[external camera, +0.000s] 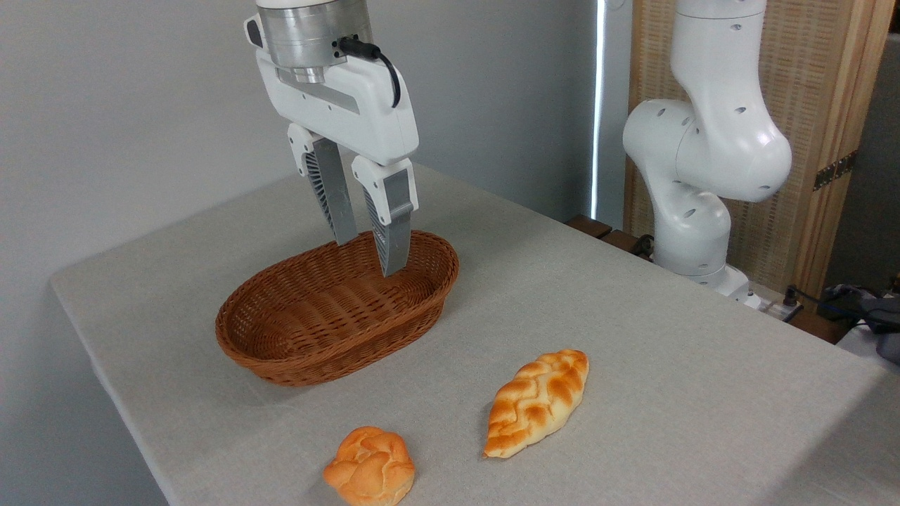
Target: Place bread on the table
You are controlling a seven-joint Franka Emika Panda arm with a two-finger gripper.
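One bread [537,403], one bun [370,475], one basket [337,316]

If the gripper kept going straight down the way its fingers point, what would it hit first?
Most likely the wicker basket: the gripper, jaws fully open and holding nothing, hangs over its near side, so the fingertips would meet the basket's near rim or the table just in front of it. Depth is unclear. The braided loaf lies well off that line.
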